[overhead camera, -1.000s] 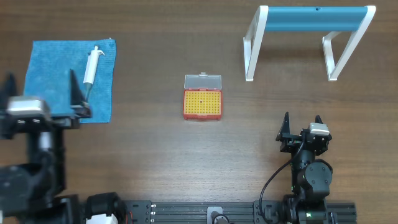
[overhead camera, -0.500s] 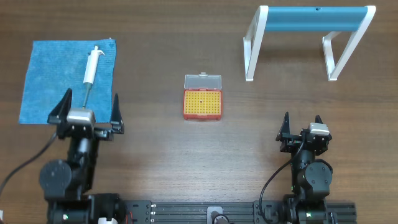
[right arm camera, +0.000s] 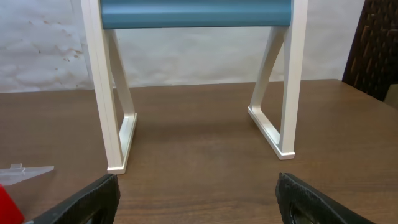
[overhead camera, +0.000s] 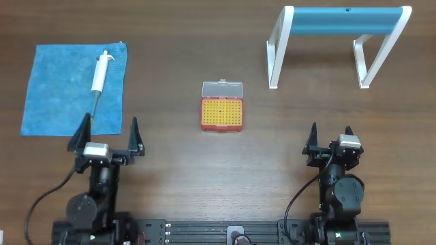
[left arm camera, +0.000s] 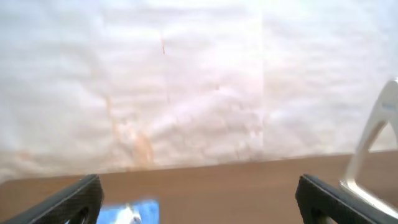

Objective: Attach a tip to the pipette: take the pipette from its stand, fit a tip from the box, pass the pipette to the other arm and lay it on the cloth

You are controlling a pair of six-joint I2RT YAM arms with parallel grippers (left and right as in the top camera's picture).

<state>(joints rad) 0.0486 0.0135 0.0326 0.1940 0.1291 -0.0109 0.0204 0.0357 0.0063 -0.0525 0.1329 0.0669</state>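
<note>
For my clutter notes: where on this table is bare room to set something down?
Bare wood: between cloth and tip box, between tip box and stand, and the strip between the left arm and right arm. Crowded on the cloth's right side, where the pipette lies.

Overhead downward; low wrist cameras forward, perhaps sharing the stand point(right arm camera: 196, 14).

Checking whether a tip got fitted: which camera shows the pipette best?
The top view: the pipette lies on the blue cloth, thin end partly hidden by the left gripper. The left wrist view catches a cloth corner with a whitish blur, possibly it; the right wrist view faces the stand.
</note>
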